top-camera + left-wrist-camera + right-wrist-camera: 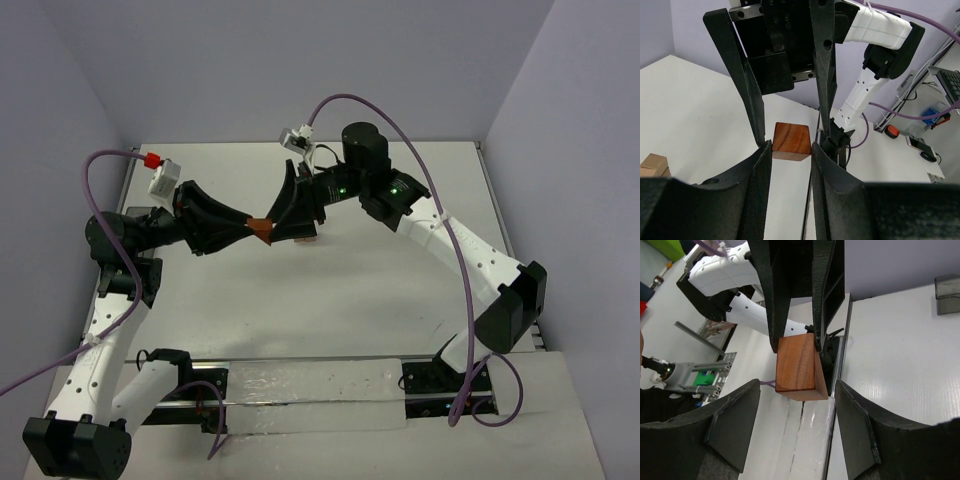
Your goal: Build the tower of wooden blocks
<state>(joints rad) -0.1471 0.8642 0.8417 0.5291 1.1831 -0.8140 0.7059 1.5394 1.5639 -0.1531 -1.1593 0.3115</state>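
A reddish-brown wedge block (pixel 262 229) hangs above the table's middle, and my left gripper (pixel 250 228) is shut on it at the fingertips. In the left wrist view the block (pixel 791 141) sits clamped between both pads (pixel 760 185). My right gripper (pixel 273 231) faces it from the other side. Its fingers straddle the block (pixel 796 365), with a gap showing on each side, so the right gripper (pixel 796 387) is open. A stack of light-tan cubes (pixel 653 165) stands on the table at the left edge of the left wrist view.
A dark translucent bin (pixel 947 293) stands at the far right in the right wrist view. A clear plastic strip (pixel 310 395) lies along the near table edge between the arm bases. Purple cables (pixel 455 250) loop above both arms.
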